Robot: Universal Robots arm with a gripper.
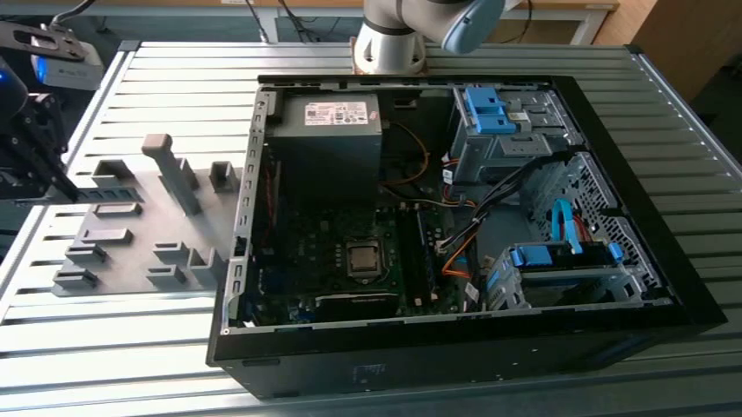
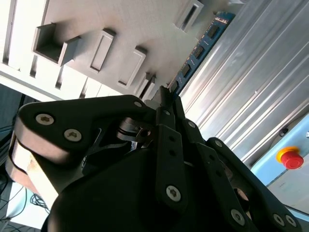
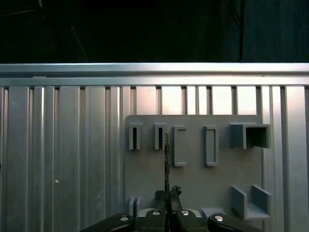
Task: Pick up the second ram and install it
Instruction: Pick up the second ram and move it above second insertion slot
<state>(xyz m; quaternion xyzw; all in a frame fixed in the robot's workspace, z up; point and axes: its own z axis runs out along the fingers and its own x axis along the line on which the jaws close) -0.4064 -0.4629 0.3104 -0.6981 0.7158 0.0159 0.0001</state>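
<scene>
My gripper [image 3: 167, 195] is shut on the second ram [image 3: 166, 154], seen edge-on as a thin dark strip rising from the fingertips [image 3: 160, 195]. In the second wrist view the ram [image 2: 200, 46] is a long blue board with black chips, reaching out from the gripper [image 2: 164, 99]. It is held above the grey fixture plate [image 3: 193, 183], close to its narrow slots. In the exterior view the gripper [image 1: 35, 161] hangs at the far left over that plate [image 1: 128, 252], well away from the open computer case [image 1: 464, 352].
The case lies open with its motherboard [image 1: 347, 252], power supply [image 1: 330, 130] and blue drive cages [image 1: 557, 261] exposed. Grey upright blocks [image 1: 174, 174] stand on the fixture plate. The arm's base [image 1: 388, 43] is behind the case. A red stop button [image 2: 289, 157] sits past the ribbed table.
</scene>
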